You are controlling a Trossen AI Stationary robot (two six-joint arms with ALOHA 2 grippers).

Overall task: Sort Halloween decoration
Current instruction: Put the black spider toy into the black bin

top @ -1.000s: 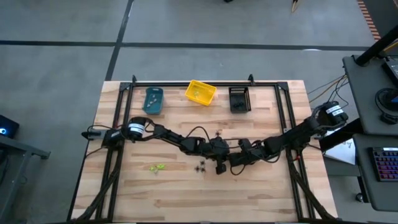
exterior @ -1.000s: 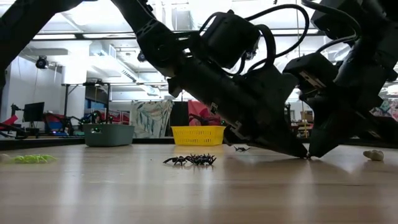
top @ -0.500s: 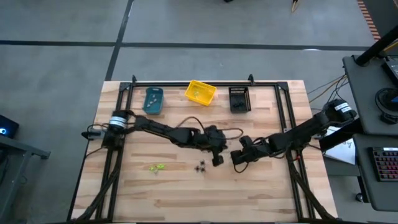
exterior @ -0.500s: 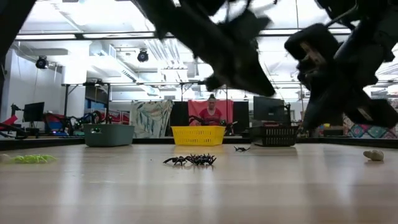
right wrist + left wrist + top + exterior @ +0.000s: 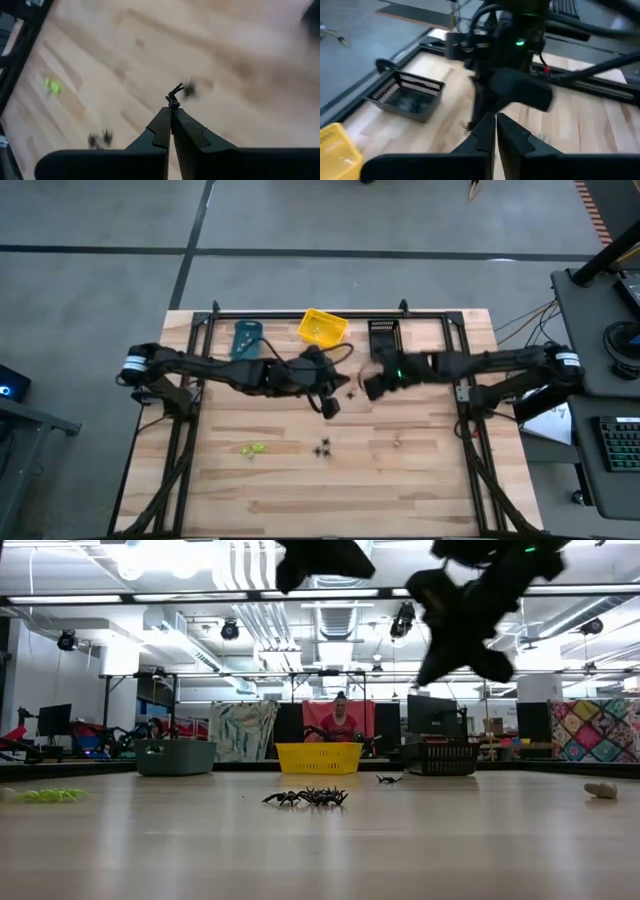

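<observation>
Right now the spiders lie scattered over the worktop: a black clump toward the near side of the middle, a yellow-green one well off to its left, a pale one to its right, and a lone black one farther back, just in front of the bins. In the right wrist view a small black spider sticks out from the tips of the right gripper, whose fingers are pressed together on it, so that one is airborne.

These trinkets look featherlight and springy, all thin legs around a small body. I'd judge they weigh nothing and won't break, but the legs would bend and snag on each other, which is likely why the clump sits tangled. A pinch on the body would hold best; a pinch on a leg, as the right gripper seems to have, should work but could let the thing swing or slip out.

Along the back edge stand three bins: teal, yellow and black. The right gripper hangs above the worktop just in front of the black bin, and my guess is the black spider belongs there. The left gripper hovers near the middle, a little left of the right one, its fingers together and nothing visible between them in its wrist view.
</observation>
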